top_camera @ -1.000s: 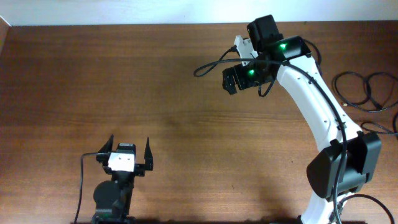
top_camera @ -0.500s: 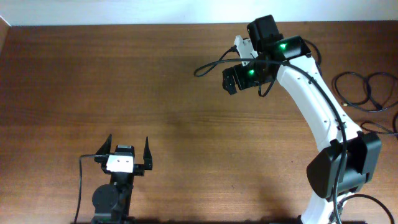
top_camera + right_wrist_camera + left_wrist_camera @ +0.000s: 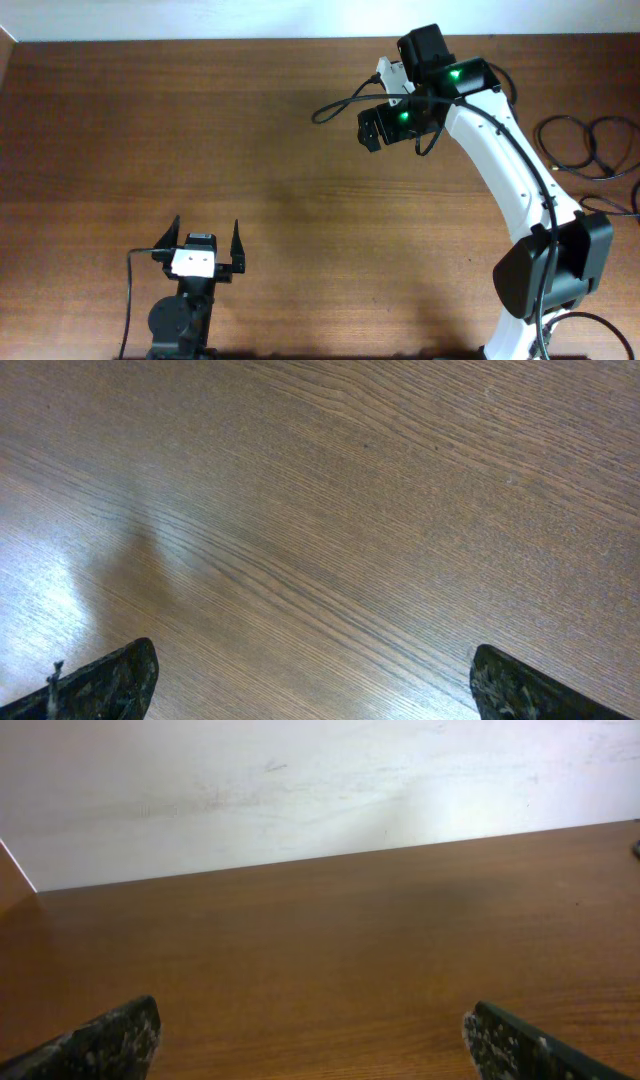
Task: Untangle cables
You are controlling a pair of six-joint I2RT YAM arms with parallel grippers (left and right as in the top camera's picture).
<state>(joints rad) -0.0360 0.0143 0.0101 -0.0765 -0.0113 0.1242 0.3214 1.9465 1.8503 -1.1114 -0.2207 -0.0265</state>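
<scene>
Overhead: thin black cables in loose loops at the right edge of the wooden table, beside the right arm, well apart from both grippers. Left gripper near the front left, jaws spread wide, grasping nothing. Right gripper above bare wood toward the far side, jaws likewise released and empty.

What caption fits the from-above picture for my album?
Left gripper and right gripper, both open, above a wooden table; black cables coiled at its right edge.
</scene>
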